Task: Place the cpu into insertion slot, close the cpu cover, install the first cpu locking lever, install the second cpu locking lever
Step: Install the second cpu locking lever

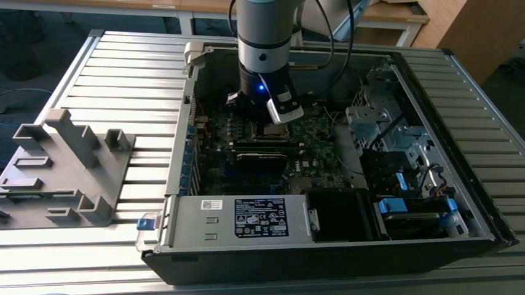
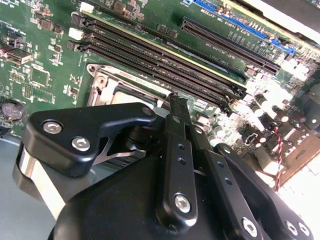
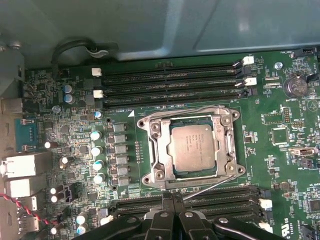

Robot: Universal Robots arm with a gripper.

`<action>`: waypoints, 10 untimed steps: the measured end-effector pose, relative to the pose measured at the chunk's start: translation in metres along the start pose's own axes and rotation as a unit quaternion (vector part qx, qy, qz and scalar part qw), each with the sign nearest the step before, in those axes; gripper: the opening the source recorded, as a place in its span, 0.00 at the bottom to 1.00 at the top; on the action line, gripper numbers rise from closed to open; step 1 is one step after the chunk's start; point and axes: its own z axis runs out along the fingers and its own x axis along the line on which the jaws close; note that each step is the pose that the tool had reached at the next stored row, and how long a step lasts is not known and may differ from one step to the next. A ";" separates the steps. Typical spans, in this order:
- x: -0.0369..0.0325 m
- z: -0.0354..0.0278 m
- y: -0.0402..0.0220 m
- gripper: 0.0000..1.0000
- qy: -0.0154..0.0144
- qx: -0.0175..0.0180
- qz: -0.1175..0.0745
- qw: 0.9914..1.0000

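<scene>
Gripper [image 3: 172, 200] hangs low over the motherboard [image 3: 280, 135], its fingers drawn together and gripping nothing, tips at the lower edge of the socket in the first wrist view; the cpu [image 3: 194, 148] already sits in the insertion slot [image 3: 231, 150] at frame centre, the cpu cover [image 3: 161, 150] lying flat around it; one thin locking lever [image 3: 212, 186] juts out slantwise near the fingertips; pressing it well probably means pushing steadily down and sideways under its catch

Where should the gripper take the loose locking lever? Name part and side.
Probably the locking lever's free end: the thin wire slants off the cpu cover toward the memory slots, so that tip stands clear. Come from the slots' side, by the gripper.
</scene>
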 end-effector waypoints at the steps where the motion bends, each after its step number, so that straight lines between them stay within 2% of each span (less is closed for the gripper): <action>1: 0.0002 0.0007 0.0000 0.11 0.000 0.000 0.000 1.000; 10: 0.0008 0.0023 -0.0002 0.11 0.000 0.000 0.000 1.000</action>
